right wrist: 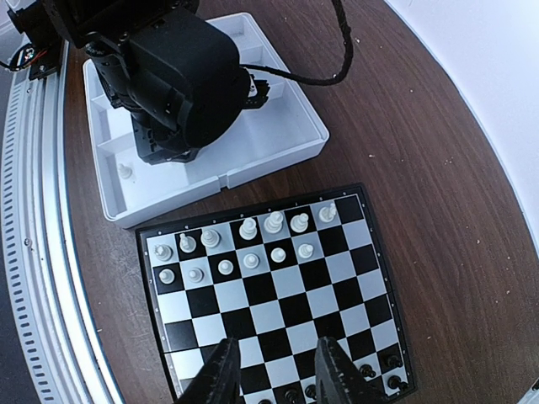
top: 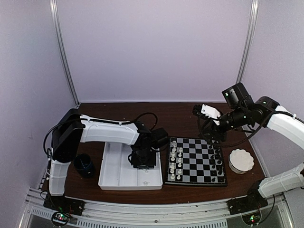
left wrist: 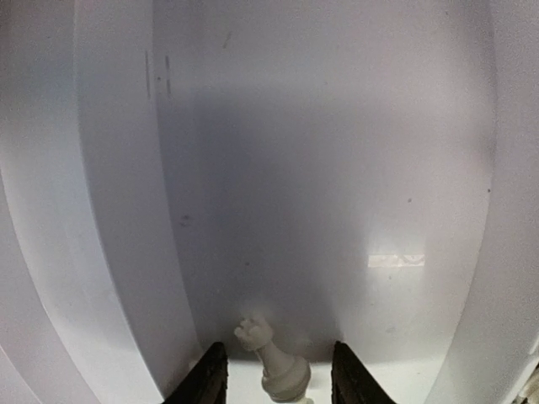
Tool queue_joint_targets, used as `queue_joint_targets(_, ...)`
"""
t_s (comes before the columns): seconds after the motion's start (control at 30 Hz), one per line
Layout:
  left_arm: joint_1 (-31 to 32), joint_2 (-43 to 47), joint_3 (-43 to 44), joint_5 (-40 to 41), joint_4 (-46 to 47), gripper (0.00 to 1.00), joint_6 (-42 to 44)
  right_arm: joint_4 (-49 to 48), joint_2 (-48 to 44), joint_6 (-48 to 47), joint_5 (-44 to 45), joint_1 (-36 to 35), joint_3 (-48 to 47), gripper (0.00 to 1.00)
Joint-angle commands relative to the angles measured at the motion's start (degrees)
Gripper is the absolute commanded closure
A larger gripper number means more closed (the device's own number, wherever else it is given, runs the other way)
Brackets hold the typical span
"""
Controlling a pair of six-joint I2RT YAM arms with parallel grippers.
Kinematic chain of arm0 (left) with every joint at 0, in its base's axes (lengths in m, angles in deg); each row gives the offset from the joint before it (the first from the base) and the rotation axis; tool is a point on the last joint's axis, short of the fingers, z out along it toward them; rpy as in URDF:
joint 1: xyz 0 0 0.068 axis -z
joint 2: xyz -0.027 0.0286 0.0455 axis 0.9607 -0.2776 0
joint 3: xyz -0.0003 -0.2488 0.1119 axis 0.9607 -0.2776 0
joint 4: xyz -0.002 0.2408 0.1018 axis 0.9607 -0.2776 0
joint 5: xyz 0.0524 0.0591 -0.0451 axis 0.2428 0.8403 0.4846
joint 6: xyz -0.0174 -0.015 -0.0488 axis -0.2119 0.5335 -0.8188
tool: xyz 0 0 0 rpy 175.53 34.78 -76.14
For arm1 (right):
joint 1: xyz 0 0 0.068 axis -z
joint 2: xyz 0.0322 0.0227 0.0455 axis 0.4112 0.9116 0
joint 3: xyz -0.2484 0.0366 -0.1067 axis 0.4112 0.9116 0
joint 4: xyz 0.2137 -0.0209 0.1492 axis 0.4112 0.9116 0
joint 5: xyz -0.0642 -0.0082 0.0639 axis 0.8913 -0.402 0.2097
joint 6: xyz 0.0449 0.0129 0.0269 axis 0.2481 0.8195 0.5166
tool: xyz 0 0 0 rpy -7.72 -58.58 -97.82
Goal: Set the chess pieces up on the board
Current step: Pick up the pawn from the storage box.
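Near the front, a dark round cup (top: 84, 165) stands on the brown wood table (top: 180, 118). Just beside it is a white plastic tray (top: 110, 161) with low walls and a few boxes inside. The left arm reaches down into it.

Only the left wrist view shows what is going on in there. The left claw (left wrist: 276, 349) has two black fingers (left wrist: 206, 379). One small white chess piece (left wrist: 282, 370) with a bumpy top sits between them, tipped to one side on the smooth white floor. There is a gap on each side of it, so the claw is loose around the piece and not squeezing it.

Just off the tray's right side is the board (top: 199, 159). It is flat and square, with shiny black and white squares and a thin black rim. White pieces (top: 175, 159) stand in two rows on the side next to the tray. Black pieces (top: 218, 161) stand along the other side. A white bowl (top: 241, 160) with a wavy rim sits just right of the board.

Farther back, the right arm is up in the air. Its camera looks down and shows the right claw (right wrist: 275, 345) spread apart with nothing in it, high over the board. That view also shows one more tiny white piece (right wrist: 126, 171) in a tray box.
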Motion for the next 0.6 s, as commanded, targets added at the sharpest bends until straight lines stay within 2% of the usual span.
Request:
queue_joint_targets(0.0,0.43,0.59,-1.29,0.33,-2.47,0.58,-0.08,-0.88,0.51,0.19,0.94,-0.29,0.18,0.67)
queue_joint_targets(0.17,1.0,2.35,-3.38,-0.92,-2.5,0.63,-0.06,-0.8,1.04,0.33,0.83,-0.3,0.25,0.67)
queue_joint_targets(0.57,1.02,2.57,-4.82,-3.24,-2.42,0.8,1.37,-0.98,1.78,0.46,1.1,-0.29,-0.08,0.68)
